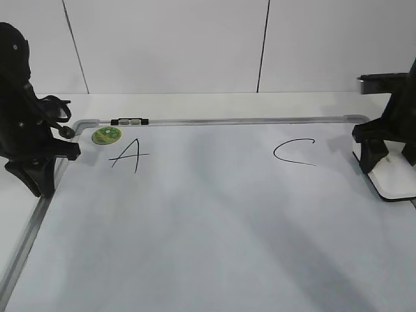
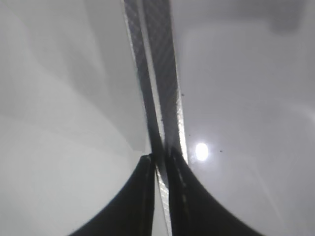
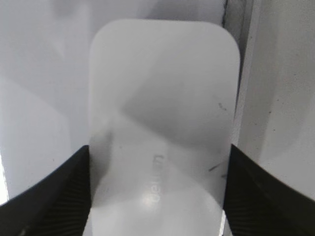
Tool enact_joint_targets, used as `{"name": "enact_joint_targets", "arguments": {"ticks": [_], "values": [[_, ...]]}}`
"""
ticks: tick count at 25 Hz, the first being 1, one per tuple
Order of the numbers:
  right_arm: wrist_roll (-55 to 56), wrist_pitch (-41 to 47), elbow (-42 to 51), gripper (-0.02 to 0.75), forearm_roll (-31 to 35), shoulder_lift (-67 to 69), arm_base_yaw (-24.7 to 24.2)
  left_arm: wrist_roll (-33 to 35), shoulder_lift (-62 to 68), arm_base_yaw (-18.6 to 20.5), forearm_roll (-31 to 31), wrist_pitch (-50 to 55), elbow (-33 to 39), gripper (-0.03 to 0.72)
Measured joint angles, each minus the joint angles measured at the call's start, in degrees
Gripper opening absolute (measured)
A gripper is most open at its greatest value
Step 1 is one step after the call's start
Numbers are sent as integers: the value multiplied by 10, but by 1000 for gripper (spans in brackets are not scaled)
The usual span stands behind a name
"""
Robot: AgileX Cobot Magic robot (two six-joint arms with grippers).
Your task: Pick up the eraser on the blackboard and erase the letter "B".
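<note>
The white eraser (image 1: pixel 398 179) lies flat at the right edge of the blackboard (image 1: pixel 214 221), a white board with a grey frame. My right gripper (image 1: pixel 376 161) stands over its middle. In the right wrist view the eraser (image 3: pixel 162 98) fills the middle, and my right gripper (image 3: pixel 158 187) has a black finger against each long side. The board shows an "A" (image 1: pixel 128 156) and a "C" (image 1: pixel 292 153). No "B" shows between them. My left gripper (image 1: pixel 39 182) is shut and empty over the board's left frame (image 2: pixel 157 73), as the left wrist view (image 2: pixel 161 160) shows.
A round green sticker (image 1: pixel 106 135) sits in the board's far left corner. A small black-and-silver clip (image 1: pixel 129 121) sits on the far frame rail. White table surrounds the board, with a wall behind.
</note>
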Motion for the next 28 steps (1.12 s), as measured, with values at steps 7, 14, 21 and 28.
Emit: {"name": "enact_joint_targets", "arguments": {"ticks": [7, 14, 21, 28], "values": [[0, 7, 0, 601, -2, 0, 0, 0, 0, 0, 0, 1, 0, 42], [1, 8, 0, 602, -3, 0, 0, 0, 0, 0, -1, 3, 0, 42], [6, 34, -6, 602, -3, 0, 0, 0, 0, 0, -1, 4, 0, 42], [19, 97, -74, 602, -2, 0, 0, 0, 0, 0, -1, 4, 0, 42]]}}
